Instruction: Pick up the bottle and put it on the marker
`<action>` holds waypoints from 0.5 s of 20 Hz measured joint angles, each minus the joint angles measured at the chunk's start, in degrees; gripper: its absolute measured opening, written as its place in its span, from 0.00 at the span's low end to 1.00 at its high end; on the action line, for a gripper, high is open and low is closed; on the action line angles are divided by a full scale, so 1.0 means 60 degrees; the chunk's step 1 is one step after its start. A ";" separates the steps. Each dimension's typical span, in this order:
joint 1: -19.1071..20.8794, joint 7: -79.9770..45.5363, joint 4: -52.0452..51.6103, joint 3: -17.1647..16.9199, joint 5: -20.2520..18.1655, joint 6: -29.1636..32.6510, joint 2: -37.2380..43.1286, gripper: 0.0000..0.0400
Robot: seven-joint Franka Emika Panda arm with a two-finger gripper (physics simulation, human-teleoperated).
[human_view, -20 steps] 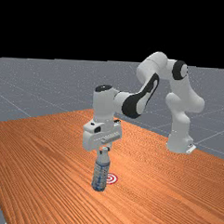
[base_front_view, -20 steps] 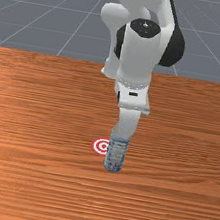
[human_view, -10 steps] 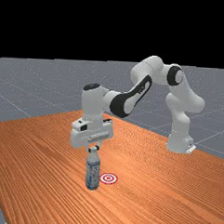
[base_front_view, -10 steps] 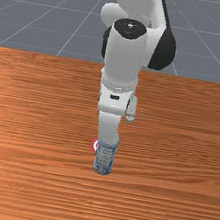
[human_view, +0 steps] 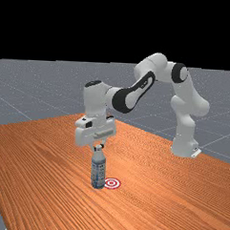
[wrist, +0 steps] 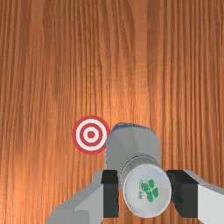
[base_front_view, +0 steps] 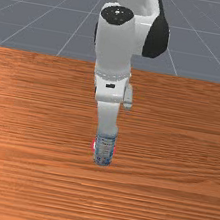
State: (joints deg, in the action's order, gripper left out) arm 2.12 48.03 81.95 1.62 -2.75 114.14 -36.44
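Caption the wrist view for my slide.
Claw gripping a white-capped bottle, with the red-and-white target visible alongside.

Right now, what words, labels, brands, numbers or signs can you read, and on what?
No word or number can be read for sure.
Cap of the bottle: green lettering by a green sign, too small to read.
Label: lines of print, too small to read.
Round target: red and white rings, without lettering.

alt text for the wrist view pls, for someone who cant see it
Seen from above, the gripper holds a bottle between its two dark finger pads, at its white cap with a green logo. A red-and-white bullseye marker lies beside the bottle on the wood-grained table.
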 joint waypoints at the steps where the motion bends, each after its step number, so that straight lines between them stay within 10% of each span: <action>1: -0.0081 -0.0131 0.0099 -0.0086 0.0170 0.0048 0.0071 0.41; 10: -0.0171 -0.0299 0.1282 -0.0186 0.0377 -0.0117 0.0854 0.41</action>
State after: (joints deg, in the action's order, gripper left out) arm 1.10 46.24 89.64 0.51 -0.48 113.44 -31.32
